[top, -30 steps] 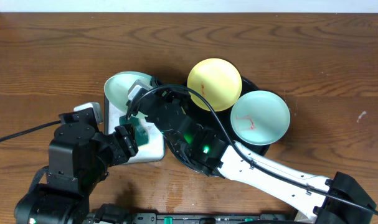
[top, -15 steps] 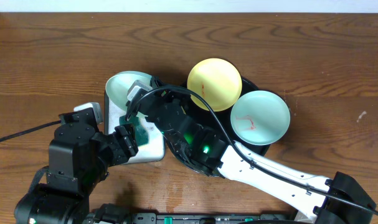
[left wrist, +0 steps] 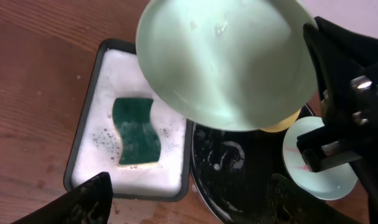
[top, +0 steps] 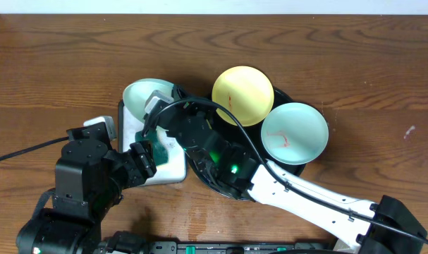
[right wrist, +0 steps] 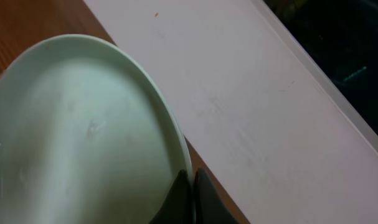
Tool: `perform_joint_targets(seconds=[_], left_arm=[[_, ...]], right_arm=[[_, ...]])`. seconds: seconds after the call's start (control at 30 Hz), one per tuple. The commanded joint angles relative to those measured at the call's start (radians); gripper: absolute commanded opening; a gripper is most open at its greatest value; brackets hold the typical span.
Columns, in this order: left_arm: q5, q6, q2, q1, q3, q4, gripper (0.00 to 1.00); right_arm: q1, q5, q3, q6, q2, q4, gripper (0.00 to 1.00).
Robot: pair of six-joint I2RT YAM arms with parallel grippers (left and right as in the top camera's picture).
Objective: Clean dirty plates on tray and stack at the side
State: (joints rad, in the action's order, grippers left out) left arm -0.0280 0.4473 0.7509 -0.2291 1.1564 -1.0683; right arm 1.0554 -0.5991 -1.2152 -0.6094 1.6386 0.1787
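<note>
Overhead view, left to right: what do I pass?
Left arm → held mint plate → yellow plate → red-smeared mint plate.

The mint plate (left wrist: 226,59) and the yellow plate (top: 242,94) look smooth and glossy. The black tray (left wrist: 238,186) is shiny, with wet specks. The green sponge (left wrist: 136,130) looks coarse, lying on a speckled white tray (left wrist: 114,68). The table (top: 72,63) shows brown wood grain.
</note>
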Motion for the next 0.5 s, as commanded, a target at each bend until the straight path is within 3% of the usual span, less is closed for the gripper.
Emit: perform_joint_targets(seconds=[0.0, 0.07, 0.17, 0.23, 0.3, 0.37, 0.43, 0.47], left_arm=[[-0.01, -0.005, 0.0, 0.006, 0.013, -0.002, 0.8], [-0.01, -0.005, 0.0, 0.006, 0.013, -0.002, 0.8], [-0.01, -0.005, 0.0, 0.006, 0.013, -0.002, 0.8], [-0.01, -0.005, 0.0, 0.006, 0.013, -0.002, 0.8], [-0.01, -0.005, 0.0, 0.006, 0.013, -0.002, 0.8], [-0.01, -0.005, 0.0, 0.006, 0.013, -0.002, 0.8], [-0.01, -0.005, 0.0, 0.006, 0.013, -0.002, 0.8], [-0.01, -0.005, 0.0, 0.006, 0.013, -0.002, 0.8]], right_arm=[[-0.004, -0.063, -0.014, 0.006, -0.022, 0.014, 0.01], [0.0, -0.001, -0.014, 0.106, -0.024, -0.012, 0.01], [0.004, -0.019, -0.014, -0.004, -0.022, -0.018, 0.01], [-0.001, -0.076, -0.014, 0.159, -0.022, 0.019, 0.01], [0.005, 0.04, -0.014, 0.088, -0.023, -0.014, 0.01], [0.003, -0.058, -0.014, 0.042, -0.022, 0.007, 0.01], [-0.009, -0.167, -0.014, 0.239, -0.025, 0.02, 0.01], [-0.011, -0.109, -0.014, 0.264, -0.029, -0.017, 0.01]])
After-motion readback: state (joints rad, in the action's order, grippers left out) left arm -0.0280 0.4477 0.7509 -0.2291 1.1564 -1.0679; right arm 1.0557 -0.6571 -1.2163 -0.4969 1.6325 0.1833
